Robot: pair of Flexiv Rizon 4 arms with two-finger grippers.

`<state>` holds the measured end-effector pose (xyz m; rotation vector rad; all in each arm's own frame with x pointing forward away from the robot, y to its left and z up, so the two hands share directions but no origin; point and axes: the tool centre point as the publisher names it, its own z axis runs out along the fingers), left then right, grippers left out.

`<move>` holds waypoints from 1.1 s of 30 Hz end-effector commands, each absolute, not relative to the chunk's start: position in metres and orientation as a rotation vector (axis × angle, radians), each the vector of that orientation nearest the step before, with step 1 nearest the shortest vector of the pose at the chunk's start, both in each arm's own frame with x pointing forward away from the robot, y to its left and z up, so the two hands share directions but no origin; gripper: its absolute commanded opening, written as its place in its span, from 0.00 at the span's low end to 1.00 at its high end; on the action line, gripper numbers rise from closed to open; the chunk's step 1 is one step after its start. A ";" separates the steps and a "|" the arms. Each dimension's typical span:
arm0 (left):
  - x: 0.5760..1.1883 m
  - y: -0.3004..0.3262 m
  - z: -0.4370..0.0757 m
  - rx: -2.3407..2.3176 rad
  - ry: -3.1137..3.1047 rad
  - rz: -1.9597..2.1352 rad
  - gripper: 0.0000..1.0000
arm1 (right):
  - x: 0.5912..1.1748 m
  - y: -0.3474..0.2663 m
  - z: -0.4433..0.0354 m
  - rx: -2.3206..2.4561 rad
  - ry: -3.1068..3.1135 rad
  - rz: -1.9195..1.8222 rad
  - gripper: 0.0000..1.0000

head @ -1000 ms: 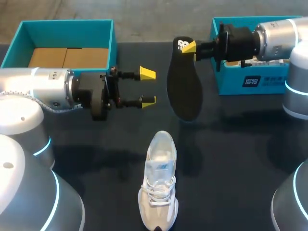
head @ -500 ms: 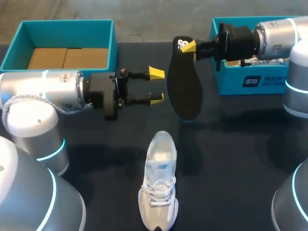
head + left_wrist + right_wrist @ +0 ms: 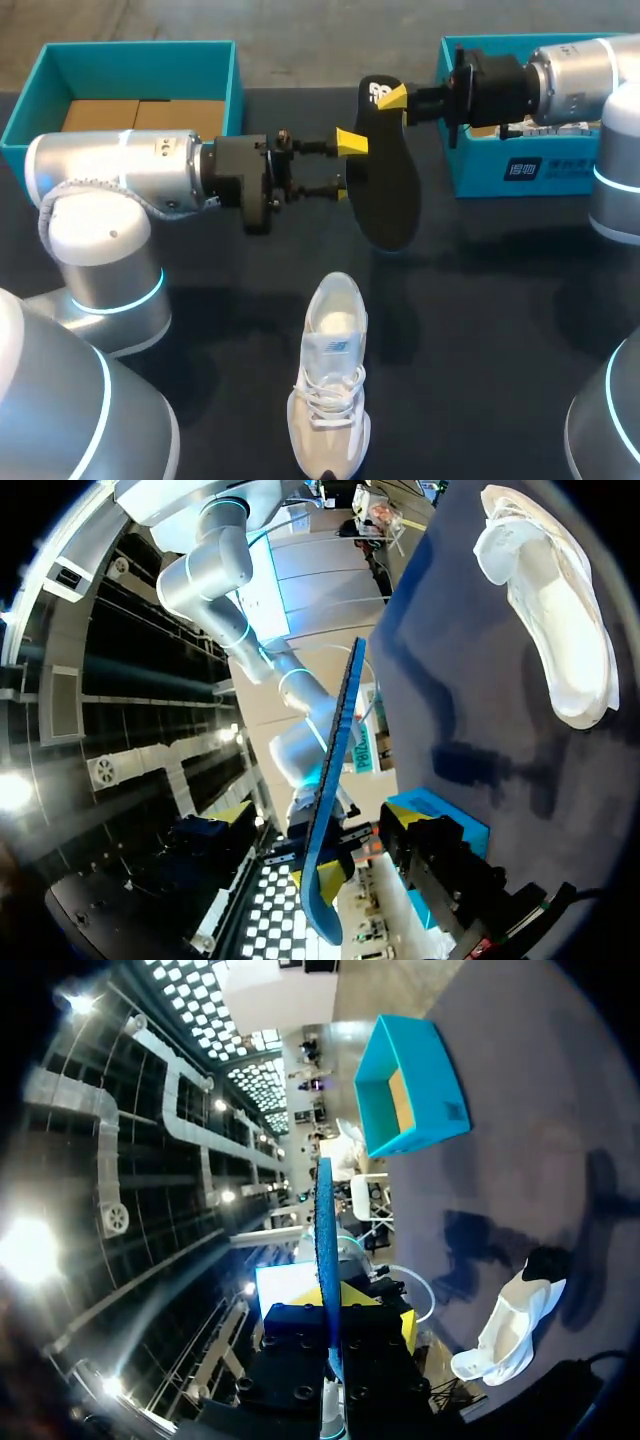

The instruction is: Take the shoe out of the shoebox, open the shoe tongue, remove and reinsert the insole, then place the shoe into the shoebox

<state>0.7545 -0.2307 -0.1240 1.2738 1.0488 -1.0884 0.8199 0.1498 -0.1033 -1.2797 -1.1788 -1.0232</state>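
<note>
Right claw point(image 3: 392, 97): pinching the insole point(image 3: 385, 190) by its heel end, up in the air.
Left claw point(image 3: 347, 166): spread wide at the insole's 9 o'clock edge, not squeezing.
Shoe point(image 3: 328, 400): on the table, at 6 o'clock from the insole.
Risk: could bump or bend the insole and knock it loose.
Change: left claw slid closer, toward 3 o'clock; insole stayed put.

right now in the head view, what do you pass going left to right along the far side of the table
left teal box → black insole → right teal box
</note>
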 end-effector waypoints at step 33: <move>0.761 -0.248 -0.115 1.292 1.006 -1.083 0.09 | 0.820 0.151 -0.103 -1.282 -1.178 -1.024 0.00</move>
